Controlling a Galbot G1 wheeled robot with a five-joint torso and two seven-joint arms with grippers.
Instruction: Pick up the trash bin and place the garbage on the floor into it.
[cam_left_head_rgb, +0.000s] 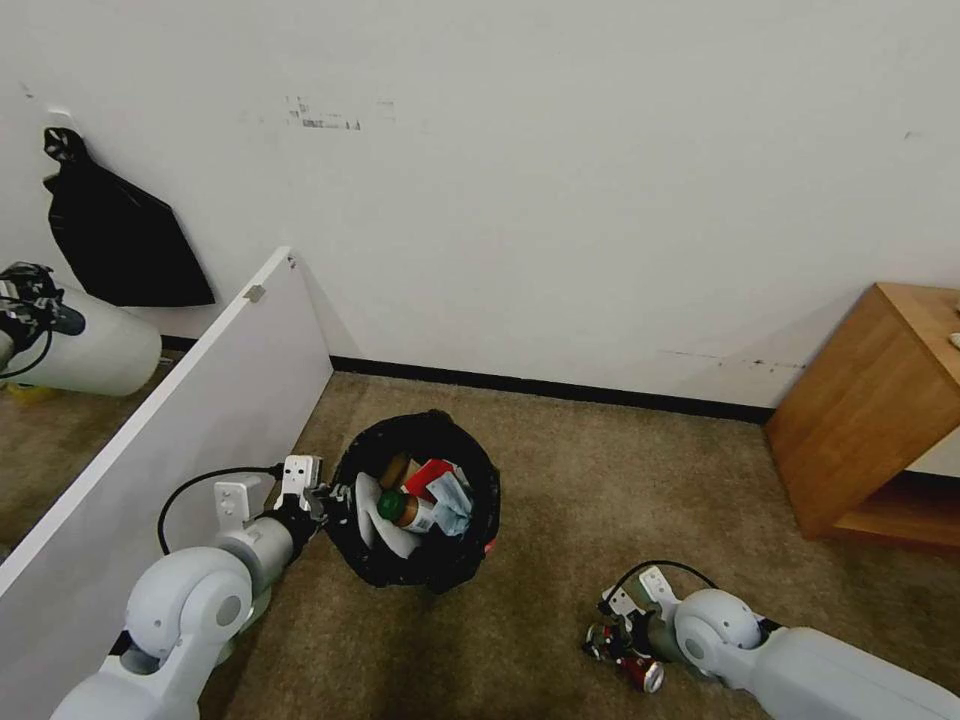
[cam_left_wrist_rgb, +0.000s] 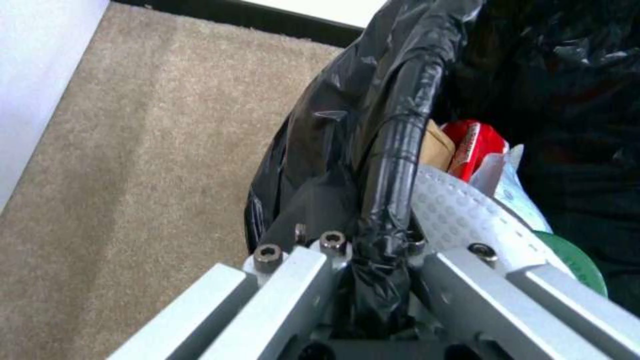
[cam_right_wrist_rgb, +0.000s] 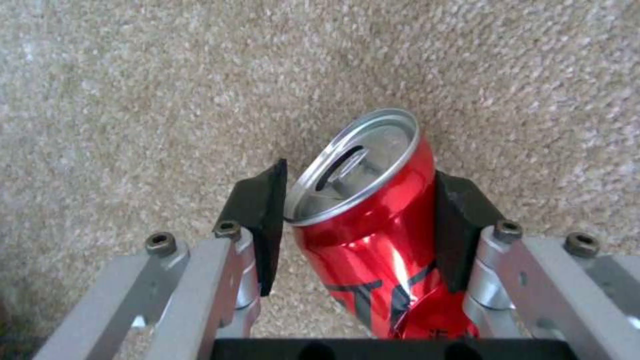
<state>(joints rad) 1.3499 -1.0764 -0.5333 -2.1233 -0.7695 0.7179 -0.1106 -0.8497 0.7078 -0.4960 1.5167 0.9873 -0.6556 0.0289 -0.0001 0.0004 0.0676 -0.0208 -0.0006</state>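
The trash bin, lined with a crinkly black bag, is near the middle of the carpeted floor. My left gripper is shut on its bag-covered rim. Inside lie a white slipper, a green-capped bottle, a red carton, a brown cardboard piece and a light-blue mask. At the front right, low over the carpet, my right gripper is shut on a crushed red can, with one black pad on either side. Whether the can is off the carpet, I cannot tell.
A white panel leans at the left, close to my left arm. Behind it are a flat black bag on the wall and a pale bucket. A wooden cabinet stands at the right. A black baseboard lines the wall.
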